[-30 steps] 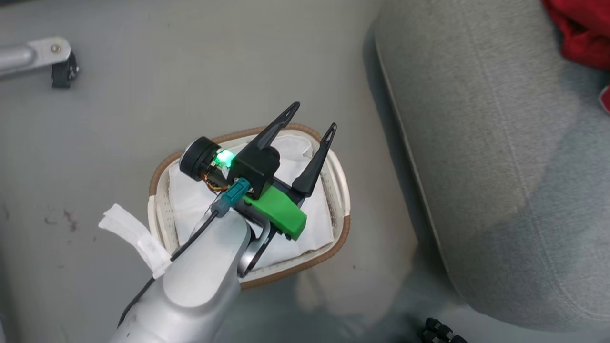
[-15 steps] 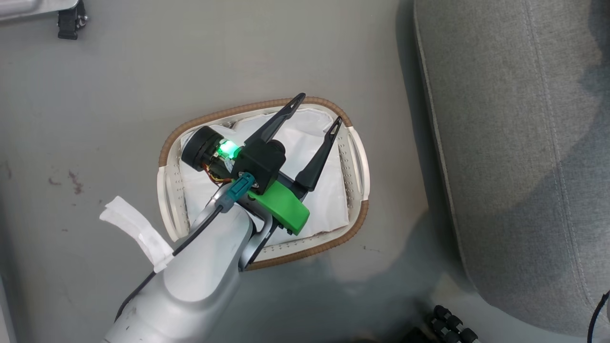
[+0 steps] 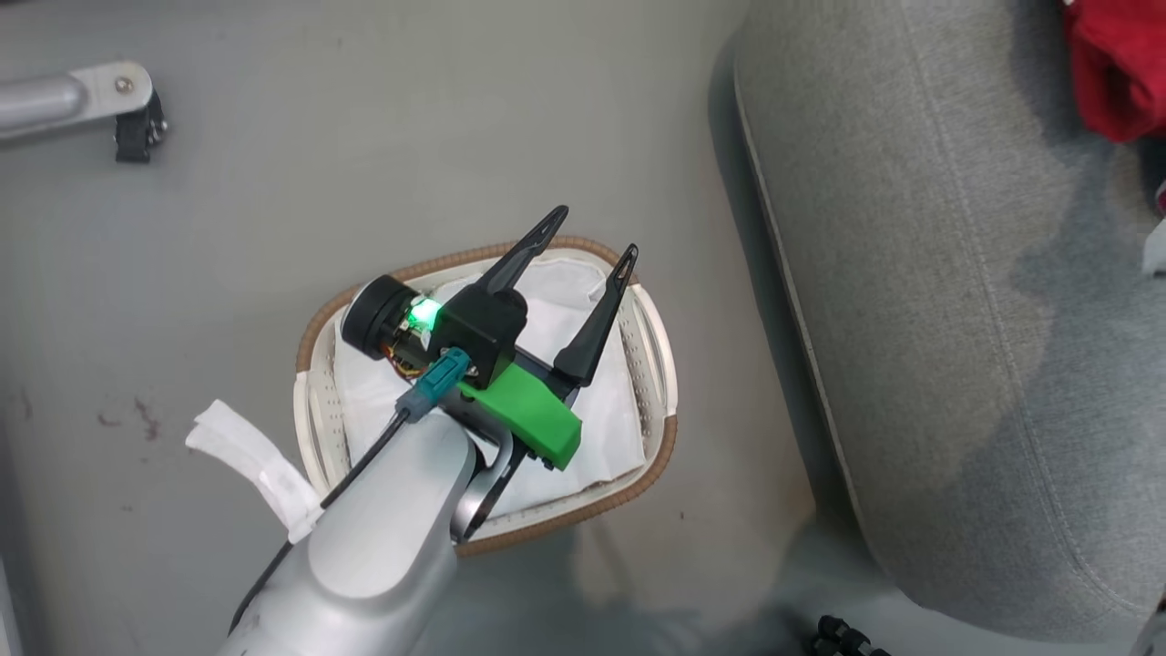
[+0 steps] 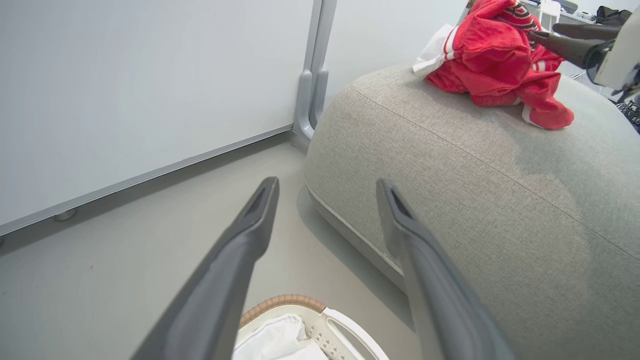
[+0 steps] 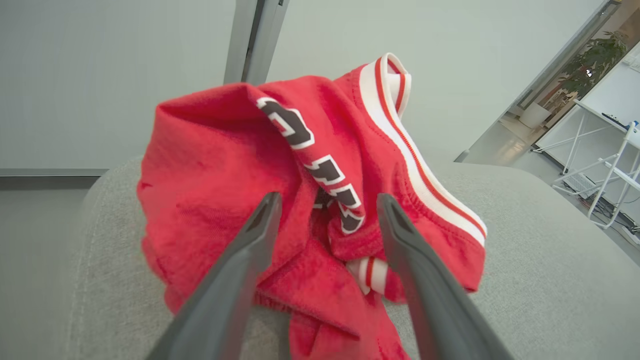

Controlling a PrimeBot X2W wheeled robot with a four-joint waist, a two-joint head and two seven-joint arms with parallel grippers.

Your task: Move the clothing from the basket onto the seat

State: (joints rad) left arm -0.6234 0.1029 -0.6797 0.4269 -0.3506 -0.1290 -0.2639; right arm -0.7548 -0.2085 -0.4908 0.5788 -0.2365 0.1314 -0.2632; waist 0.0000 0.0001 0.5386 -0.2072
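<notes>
The white basket (image 3: 668, 369) with its brown woven rim stands on the floor left of the grey seat (image 3: 956, 273). Inside it I see white liner cloth (image 3: 601, 428); my arm hides part of it. My left gripper (image 3: 595, 234) hangs open above the basket's far end, nothing between its fingers, also seen from the wrist as left gripper (image 4: 327, 185). The red clothing (image 3: 1116, 73) lies heaped on the seat (image 4: 475, 175), clothing (image 4: 495, 55). My right gripper (image 5: 328, 200) is open just before the clothing (image 5: 225, 175), its fingers (image 4: 560, 42) level with the heap.
A metal leg with a black caster (image 3: 132, 128) is on the floor at upper left. A white wall panel and grey post (image 4: 312, 75) stand behind the seat. Something black (image 3: 838, 633) sits at the bottom edge. White tables (image 5: 600, 145) stand far right.
The head camera swung away and came back, so the whole picture shifted. My left gripper keeps the same open pose over the basket.
</notes>
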